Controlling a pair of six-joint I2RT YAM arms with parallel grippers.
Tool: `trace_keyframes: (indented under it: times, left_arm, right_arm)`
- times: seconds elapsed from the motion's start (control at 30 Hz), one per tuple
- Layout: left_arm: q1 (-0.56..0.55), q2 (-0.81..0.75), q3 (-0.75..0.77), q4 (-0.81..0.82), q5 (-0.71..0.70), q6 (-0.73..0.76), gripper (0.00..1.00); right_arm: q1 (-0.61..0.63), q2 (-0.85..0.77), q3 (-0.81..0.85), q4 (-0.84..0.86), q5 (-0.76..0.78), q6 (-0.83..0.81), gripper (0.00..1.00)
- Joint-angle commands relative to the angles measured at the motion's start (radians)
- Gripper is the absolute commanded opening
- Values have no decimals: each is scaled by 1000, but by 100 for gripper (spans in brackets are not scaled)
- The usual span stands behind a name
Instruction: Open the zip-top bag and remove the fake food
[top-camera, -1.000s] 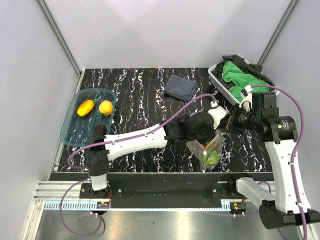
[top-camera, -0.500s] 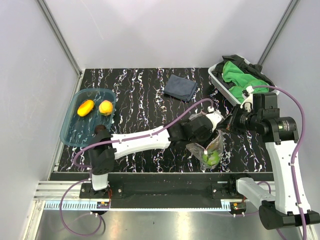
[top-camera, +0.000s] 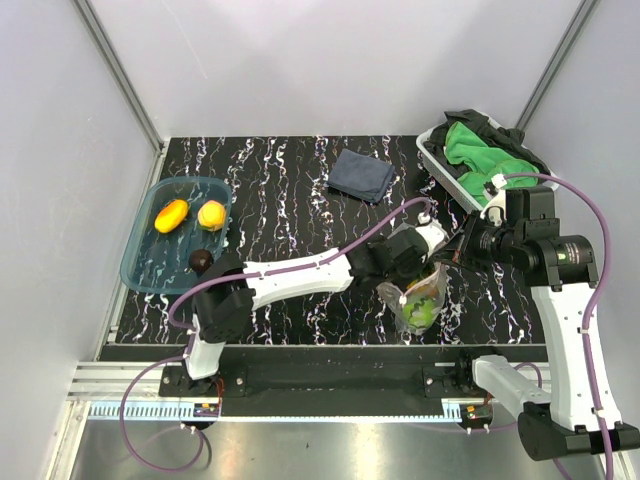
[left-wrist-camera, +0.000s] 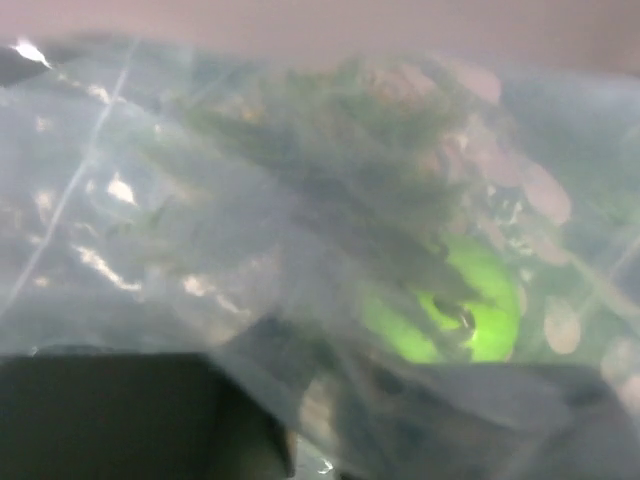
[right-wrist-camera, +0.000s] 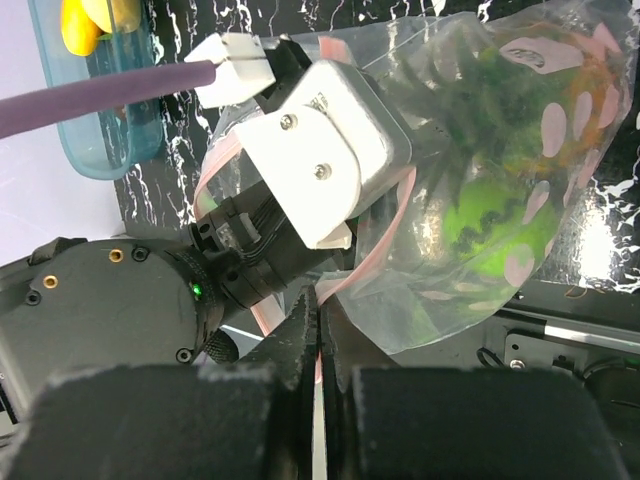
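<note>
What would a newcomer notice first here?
Both arms meet at the clear zip-top bag near the front right of the table: the right gripper is shut on its pinkish zip edge and the left gripper is pushed in at its mouth. A bright green ball glows through the plastic. At the left, a blue tub holds two orange-yellow pieces and a dark piece.

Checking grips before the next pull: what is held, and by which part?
The right gripper holds the zip-top bag by the pink zip strip at its mouth. The left gripper reaches into the bag; its grip cannot be told.
</note>
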Motion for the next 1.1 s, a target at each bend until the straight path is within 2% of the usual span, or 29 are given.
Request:
trace_keyframes:
  times: [0.0, 0.6, 0.9, 1.07]
  left_arm:
    - [4, -30, 57, 7, -6, 62, 0]
    - [4, -236, 77, -54, 122, 122, 0]
    - [4, -314, 22, -78, 79, 147, 0]
    - [5, -325, -20, -79, 83, 151, 0]
  right_arm:
    - [5, -15, 6, 13, -20, -17, 0]
    - [3, -45, 9, 6, 130, -45, 0]
    - [3, -65, 43, -45, 259, -43, 0]
    - [5, -62, 61, -40, 254, -42, 0]
